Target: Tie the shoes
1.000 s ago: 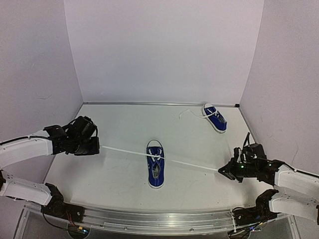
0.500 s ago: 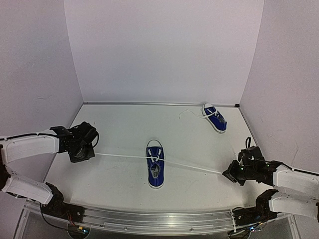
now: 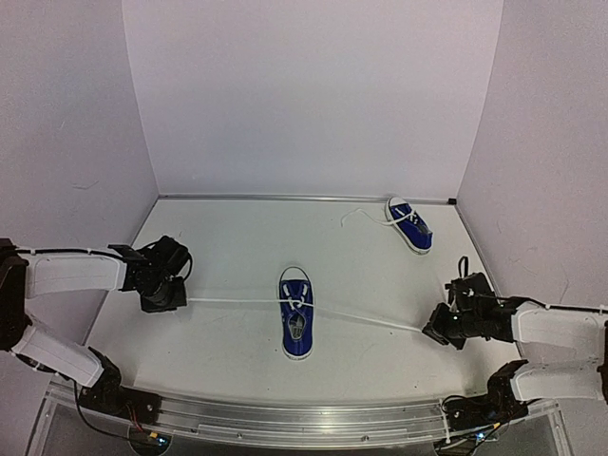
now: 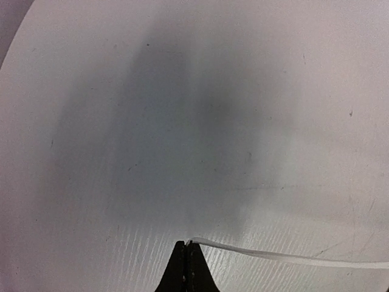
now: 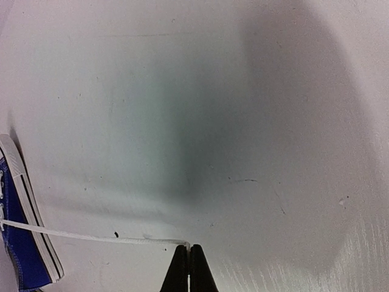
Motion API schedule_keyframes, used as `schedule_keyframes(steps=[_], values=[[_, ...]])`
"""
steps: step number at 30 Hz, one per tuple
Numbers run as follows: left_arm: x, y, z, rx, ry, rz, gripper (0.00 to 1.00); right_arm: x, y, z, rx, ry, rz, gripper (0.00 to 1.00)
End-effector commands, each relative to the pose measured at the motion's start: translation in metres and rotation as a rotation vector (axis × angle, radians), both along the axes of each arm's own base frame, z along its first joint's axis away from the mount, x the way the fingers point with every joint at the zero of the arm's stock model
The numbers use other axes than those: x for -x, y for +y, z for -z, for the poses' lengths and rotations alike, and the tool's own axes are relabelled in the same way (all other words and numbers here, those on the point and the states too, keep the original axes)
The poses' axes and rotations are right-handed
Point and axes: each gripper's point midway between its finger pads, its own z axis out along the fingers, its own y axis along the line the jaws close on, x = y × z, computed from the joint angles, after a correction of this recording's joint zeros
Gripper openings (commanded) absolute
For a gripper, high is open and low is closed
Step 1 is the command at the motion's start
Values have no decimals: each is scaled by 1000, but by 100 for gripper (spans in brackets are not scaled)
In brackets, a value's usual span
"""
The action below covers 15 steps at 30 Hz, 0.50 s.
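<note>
Two small blue shoes with white soles lie on the table: one in the middle (image 3: pixel 295 323), toe away from me, and one at the back right (image 3: pixel 410 225). The middle shoe's white laces cross in a knot over its tongue and stretch out flat to both sides. My left gripper (image 3: pixel 179 301) is shut on the end of the left lace (image 4: pixel 273 255), down close to the table surface. My right gripper (image 3: pixel 427 329) is shut on the end of the right lace (image 5: pixel 91 236). In the right wrist view the middle shoe's side (image 5: pixel 21 243) shows at the left edge.
The back-right shoe has loose laces (image 3: pixel 359 216) trailing left on the table. Grey walls close in the table at the left, back and right. A metal rail (image 3: pixel 285 418) runs along the near edge between the arm bases.
My left gripper has dropped and drawn nearer to me with its lace end, and the lace now lies lower. My right gripper has lowered slightly with its lace end. The middle shoe stays put.
</note>
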Motion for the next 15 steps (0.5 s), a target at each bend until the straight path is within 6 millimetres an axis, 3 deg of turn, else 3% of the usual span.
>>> schedule_keyframes(steps=[1,6,9,12,15], values=[[-15,-19,2,6,24,132,4,-21,6,-12,52,-42,-76,3],[-13,-18,20,-12,78,107,18,-31,7,-13,76,-39,-74,16],[-13,-20,26,-5,95,101,28,-33,5,-10,88,-30,-61,37],[-13,-21,26,8,91,97,44,-32,2,-7,102,-24,-53,43],[-12,-12,18,-10,71,55,71,-33,3,-12,95,-45,-61,50]])
